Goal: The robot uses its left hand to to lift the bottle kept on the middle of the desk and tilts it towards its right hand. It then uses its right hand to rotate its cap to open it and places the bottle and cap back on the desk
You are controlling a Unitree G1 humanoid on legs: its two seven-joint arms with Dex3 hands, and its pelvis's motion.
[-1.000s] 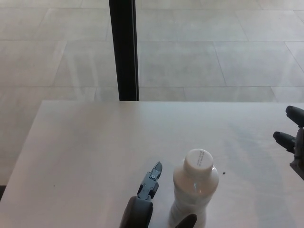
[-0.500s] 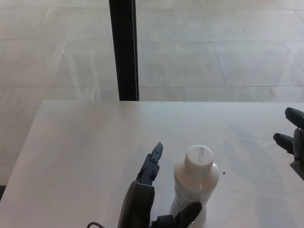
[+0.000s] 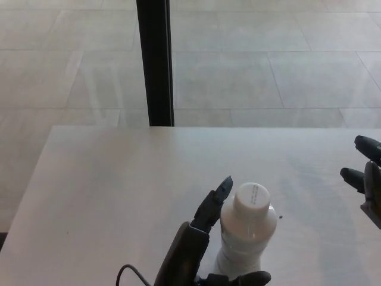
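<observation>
Early in the task: white bottle (image 3: 245, 238) upright near the front middle of the surface (image 3: 119, 179), cap (image 3: 250, 199) on, nothing lifted or tilted yet. Left hand (image 3: 202, 250) wrapped about the bottle, fingers (image 3: 215, 201) along its left side and thumb curled across its base, apparently closing into a grasp; right hand (image 3: 366, 179) well apart at the right edge, fingers spread and empty. Faint small print on the cap top, too small to read; lifting, tilting, uncapping and setting down all left.

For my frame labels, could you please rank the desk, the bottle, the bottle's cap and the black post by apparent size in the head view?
1. desk, by far the largest.
2. black post.
3. bottle, near the camera, so its rank against the post is unsure.
4. cap, smallest.
</observation>
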